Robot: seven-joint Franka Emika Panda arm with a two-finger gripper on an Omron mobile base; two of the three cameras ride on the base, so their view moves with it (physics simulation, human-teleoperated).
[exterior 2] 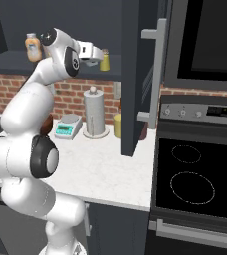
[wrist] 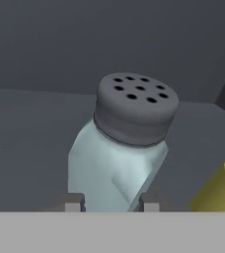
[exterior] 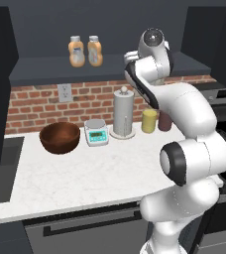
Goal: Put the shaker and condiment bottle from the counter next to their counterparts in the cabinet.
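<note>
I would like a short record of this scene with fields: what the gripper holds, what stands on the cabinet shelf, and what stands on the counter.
gripper: gripper shut on the squat teal-grey translucent shaker with a dark perforated cap, tilted
beside it: slim yellow-green shaker
cabinet shelf: dark slate-grey cabinet holds two orange-tan bottles with pale caps, side by side
counter: white marbled counter carries a brown bowl, a scale, a paper towel holder

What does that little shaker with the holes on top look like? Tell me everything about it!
The shaker has a pale teal, see-through body that looks like glass or plastic, and a dark grey round cap with small black holes. It leans to one side in the hand view. The gripper has a finger on each side of its lower body. It is up at the dark cabinet shelf, with a yellow-green shaker just beside it.
</note>
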